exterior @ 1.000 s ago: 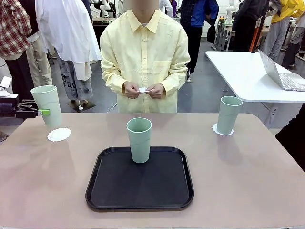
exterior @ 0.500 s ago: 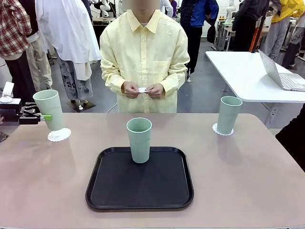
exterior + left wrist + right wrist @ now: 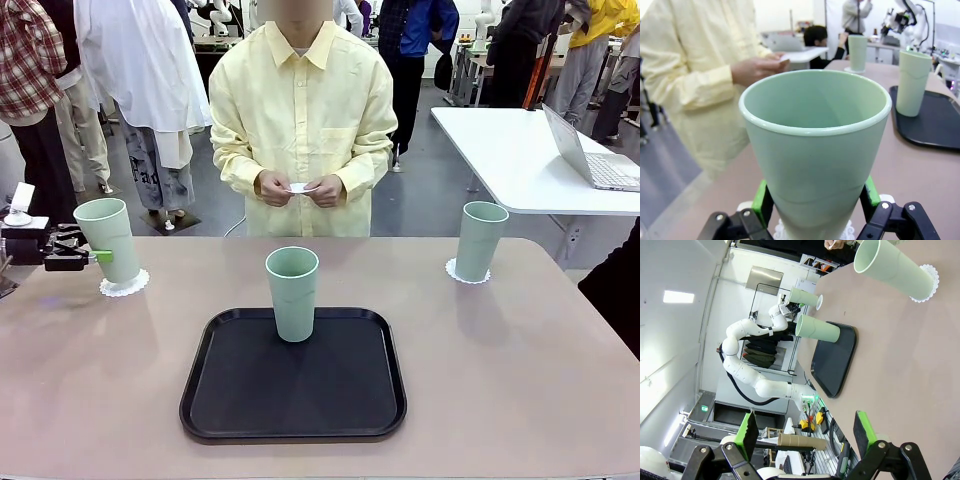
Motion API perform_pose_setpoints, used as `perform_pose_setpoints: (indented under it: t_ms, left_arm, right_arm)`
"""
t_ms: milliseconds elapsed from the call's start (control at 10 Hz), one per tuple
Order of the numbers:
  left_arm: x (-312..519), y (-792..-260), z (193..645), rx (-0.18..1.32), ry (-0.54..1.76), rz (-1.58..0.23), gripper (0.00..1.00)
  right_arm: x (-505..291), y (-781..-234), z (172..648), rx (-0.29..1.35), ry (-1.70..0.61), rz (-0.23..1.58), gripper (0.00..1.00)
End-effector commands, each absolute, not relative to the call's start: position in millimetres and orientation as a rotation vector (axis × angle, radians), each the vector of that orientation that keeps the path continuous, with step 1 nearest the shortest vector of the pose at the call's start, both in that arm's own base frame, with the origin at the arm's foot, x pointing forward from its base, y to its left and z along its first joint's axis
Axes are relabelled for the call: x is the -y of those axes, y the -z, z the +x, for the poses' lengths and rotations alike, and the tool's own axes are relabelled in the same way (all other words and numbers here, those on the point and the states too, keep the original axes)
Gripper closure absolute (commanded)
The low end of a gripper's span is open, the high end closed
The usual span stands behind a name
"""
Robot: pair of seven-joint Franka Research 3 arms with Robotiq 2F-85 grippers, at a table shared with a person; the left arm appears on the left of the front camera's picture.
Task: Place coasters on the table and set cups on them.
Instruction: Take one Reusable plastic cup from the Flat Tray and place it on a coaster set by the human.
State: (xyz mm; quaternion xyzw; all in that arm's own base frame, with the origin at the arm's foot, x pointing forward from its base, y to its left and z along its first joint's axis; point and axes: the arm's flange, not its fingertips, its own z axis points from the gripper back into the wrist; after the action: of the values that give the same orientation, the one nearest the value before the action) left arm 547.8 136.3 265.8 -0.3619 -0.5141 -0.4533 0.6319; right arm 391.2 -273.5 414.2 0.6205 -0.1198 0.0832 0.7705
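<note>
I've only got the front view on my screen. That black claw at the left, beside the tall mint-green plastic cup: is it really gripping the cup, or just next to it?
Observer: Gripping it. In the left wrist view the left gripper has its green pads pressed on both sides of the tall mint-green plastic cup, low on its body.
Operator: Is its little doily underneath?
Observer: Yes, the white lacy round coaster peeks out beneath the cup's base.
Operator: And the other claw?
Observer: The right wrist view has the right gripper open, nothing between its pads, beside the beige-pink tabletop.
</note>
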Motion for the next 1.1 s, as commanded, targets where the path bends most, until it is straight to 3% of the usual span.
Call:
perform_pose_setpoints:
  t_ms: [0,1000]
  left_arm:
    - [-135,-267,548,1.184,1.058,-0.846,0.15]
    - [-137,-248,548,1.129,1.042,-0.839,0.15]
  right_arm:
    - [274,-414,391,0.258,-0.176,1.346,0.00]
    - [274,-414,391,0.258,-0.176,1.346,0.00]
